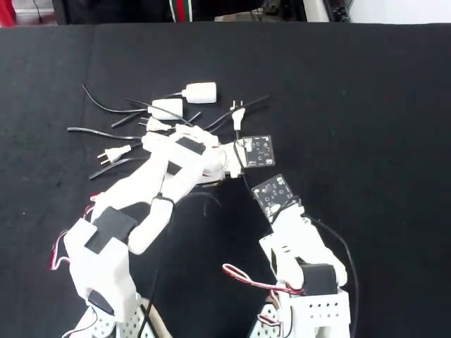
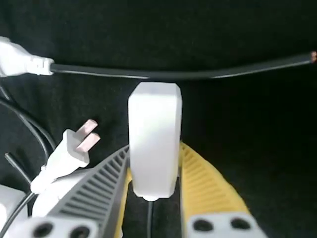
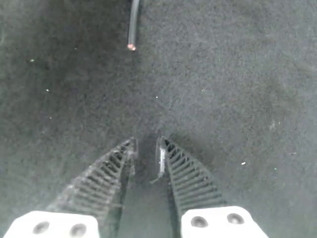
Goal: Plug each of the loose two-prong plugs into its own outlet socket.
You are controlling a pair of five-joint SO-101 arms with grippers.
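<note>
From above, 2 arms are counted on the table, with 2 white sockets, far socket and near socket, and 3 plugs, right plug, middle plug and left plug, toward its far side. A white, rounded held socket is clamped in the left gripper. The right gripper's jaws are narrowly apart, empty.

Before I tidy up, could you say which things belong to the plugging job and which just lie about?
Job: held socket, left gripper, far socket, nearer socket, far plug, middle plug, near plug.
Lying about: striped item beyond the table.
</note>
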